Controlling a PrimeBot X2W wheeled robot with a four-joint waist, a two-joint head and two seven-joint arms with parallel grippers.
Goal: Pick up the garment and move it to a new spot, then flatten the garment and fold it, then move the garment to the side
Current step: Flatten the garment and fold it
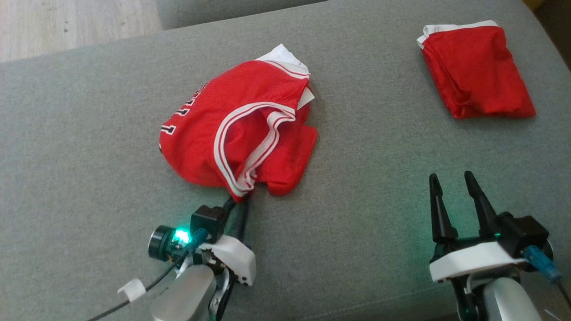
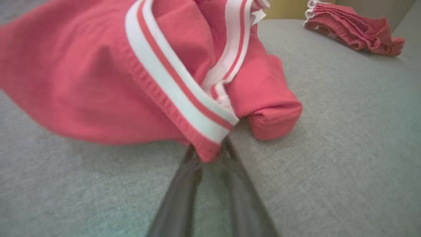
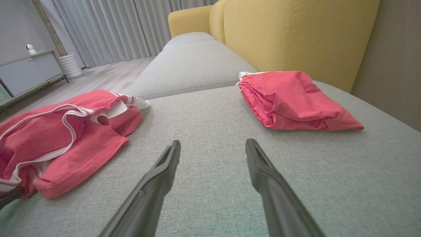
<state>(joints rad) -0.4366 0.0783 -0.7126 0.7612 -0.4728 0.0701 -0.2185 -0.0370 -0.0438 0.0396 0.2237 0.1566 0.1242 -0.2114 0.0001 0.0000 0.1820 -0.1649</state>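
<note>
The garment (image 1: 232,129) is a crumpled red jersey with white-striped trim, lying left of centre on the grey sofa seat (image 1: 357,223). My left gripper (image 1: 238,200) is at its near edge. In the left wrist view the two dark fingers of my left gripper (image 2: 207,153) converge on the striped hem of the garment (image 2: 98,82), with a corner of cloth pinched between them. My right gripper (image 1: 453,180) hovers open over bare cushion at the lower right, holding nothing. From the right wrist, that gripper (image 3: 212,146) points between the garment (image 3: 59,138) and a folded piece.
A folded red cloth (image 1: 477,71) lies at the far right of the seat, next to the yellow backrest (image 3: 296,33). Wooden floor (image 1: 67,22) lies beyond the seat's far edge. A pale cabinet (image 3: 29,72) stands across the room.
</note>
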